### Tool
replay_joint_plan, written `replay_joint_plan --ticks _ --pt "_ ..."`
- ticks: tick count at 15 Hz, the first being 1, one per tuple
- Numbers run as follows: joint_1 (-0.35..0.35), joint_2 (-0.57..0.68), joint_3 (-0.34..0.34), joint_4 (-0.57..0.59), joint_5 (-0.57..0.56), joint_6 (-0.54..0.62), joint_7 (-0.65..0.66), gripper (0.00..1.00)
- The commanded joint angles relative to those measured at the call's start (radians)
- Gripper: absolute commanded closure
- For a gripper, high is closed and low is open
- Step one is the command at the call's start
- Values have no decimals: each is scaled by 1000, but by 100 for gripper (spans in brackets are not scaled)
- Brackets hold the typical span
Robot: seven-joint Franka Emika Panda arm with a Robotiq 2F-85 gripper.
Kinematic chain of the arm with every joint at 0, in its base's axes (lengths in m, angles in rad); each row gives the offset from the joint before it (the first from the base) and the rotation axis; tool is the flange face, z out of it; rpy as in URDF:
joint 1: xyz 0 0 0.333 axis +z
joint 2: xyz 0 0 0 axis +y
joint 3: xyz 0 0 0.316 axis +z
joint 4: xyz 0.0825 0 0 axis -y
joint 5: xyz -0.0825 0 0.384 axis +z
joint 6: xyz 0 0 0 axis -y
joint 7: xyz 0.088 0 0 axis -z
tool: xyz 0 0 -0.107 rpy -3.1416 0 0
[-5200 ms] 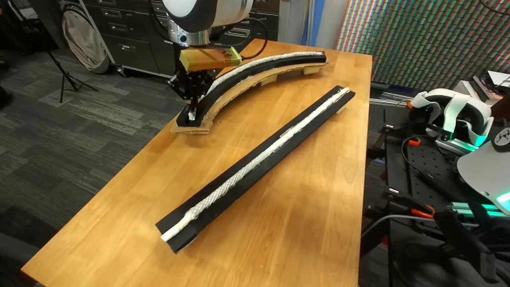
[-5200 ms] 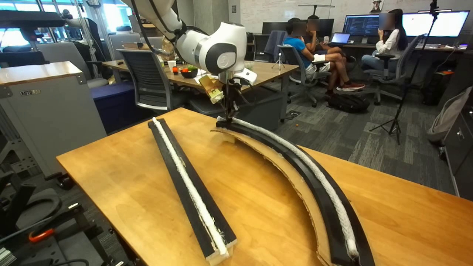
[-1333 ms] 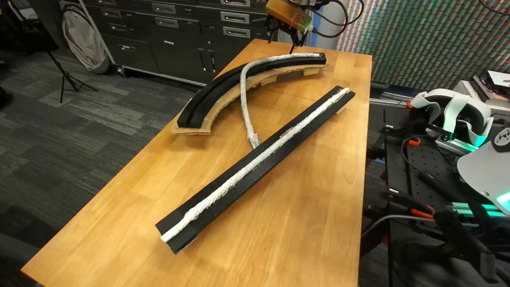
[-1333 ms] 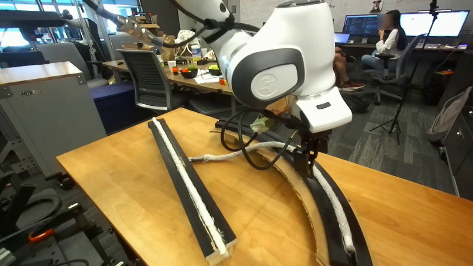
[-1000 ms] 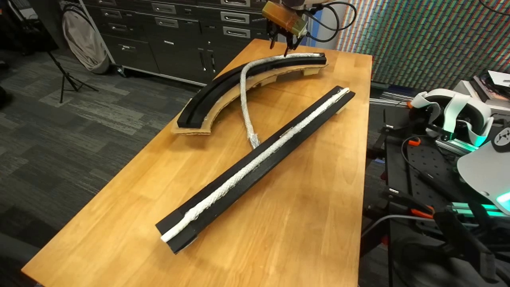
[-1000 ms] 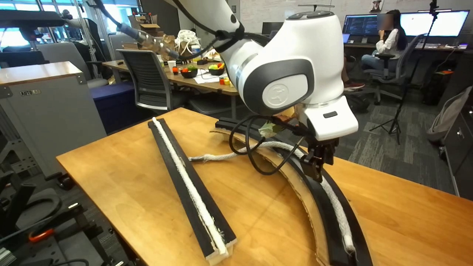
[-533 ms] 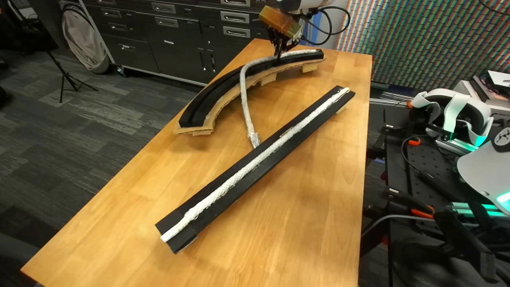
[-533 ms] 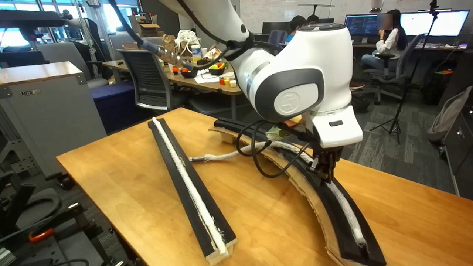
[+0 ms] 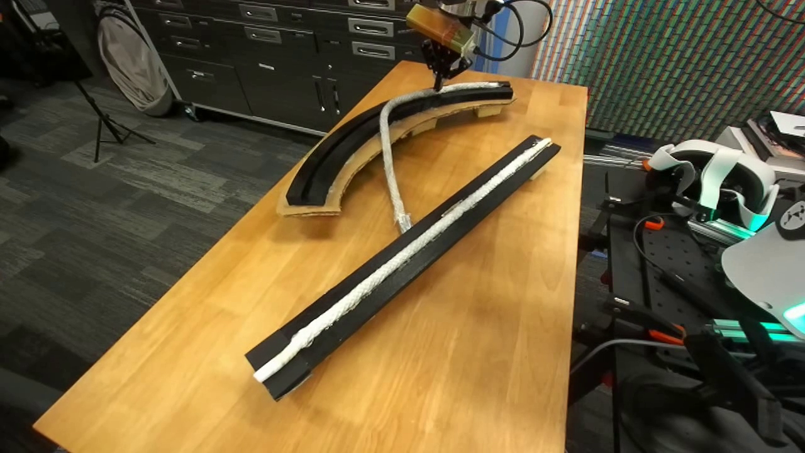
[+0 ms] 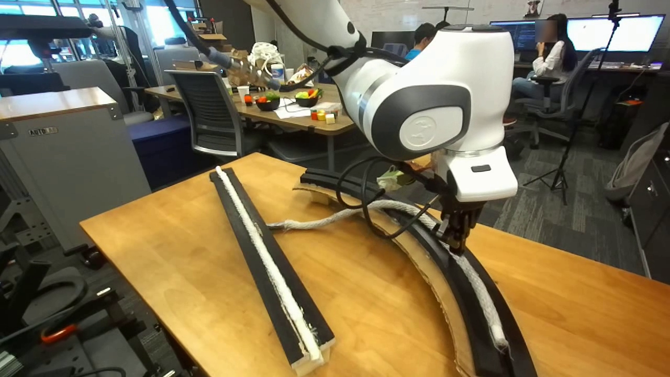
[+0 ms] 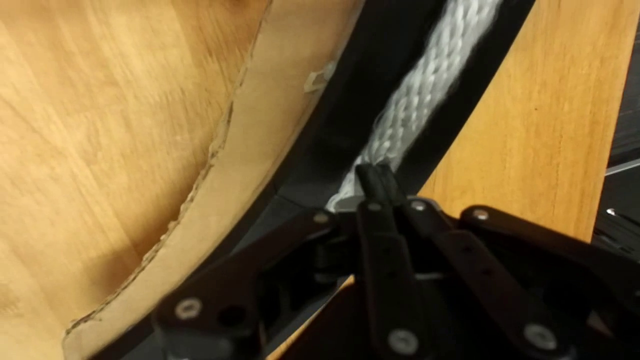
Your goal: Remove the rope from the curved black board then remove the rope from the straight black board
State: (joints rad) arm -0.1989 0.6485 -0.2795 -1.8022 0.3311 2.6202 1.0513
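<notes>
The curved black board lies at the back of the table. Its white rope leaves the groove midway and crosses the table; its taped end reaches the side of the straight black board. The rope's far part still lies along the groove. My gripper is over the curved board, and in the wrist view my gripper is shut on this rope, which narrows at the fingertips. A second white rope lies along the full length of the straight board.
Both boards stand on a wooden table. Black cables hang in loops from the wrist over the curved board. Dark drawer cabinets stand behind the table. A black cart with a white headset stands beside it.
Over five seconds, the gripper moved from the curved board's near end to its far half; half the rope came out. In the last second it lowered, shut, rose slightly; the curved board shifted.
</notes>
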Motion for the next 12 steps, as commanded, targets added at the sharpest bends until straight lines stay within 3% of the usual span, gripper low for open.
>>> replay_joint_plan --ticks 1,7,12 --pt "3 -64 3 -33 -27 -51 -22 100" --pt "83 -268 -66 -232 -221 -18 -44 100" --pt "50 -434 -31 -398 -240 -147 -149 100"
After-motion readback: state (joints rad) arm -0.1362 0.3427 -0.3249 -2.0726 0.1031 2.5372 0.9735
